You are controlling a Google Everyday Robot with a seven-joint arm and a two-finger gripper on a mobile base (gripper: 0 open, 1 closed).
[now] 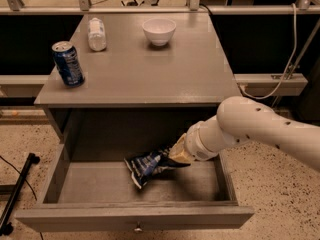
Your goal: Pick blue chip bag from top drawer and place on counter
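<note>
The blue chip bag (147,165) is dark navy and crinkled, lifted a little and tilted inside the open top drawer (135,217). My gripper (175,155) reaches in from the right on a white arm and is shut on the bag's right end. The bag's lower left corner hangs close to the drawer floor. The counter (150,69) is the flat grey top above the drawer.
On the counter stand a blue soda can (68,64) at the left edge, a white bottle (96,34) and a white bowl (159,31) at the back. A black stand leg (17,194) lies on the speckled floor at the left. A white cable (287,59) hangs at the right.
</note>
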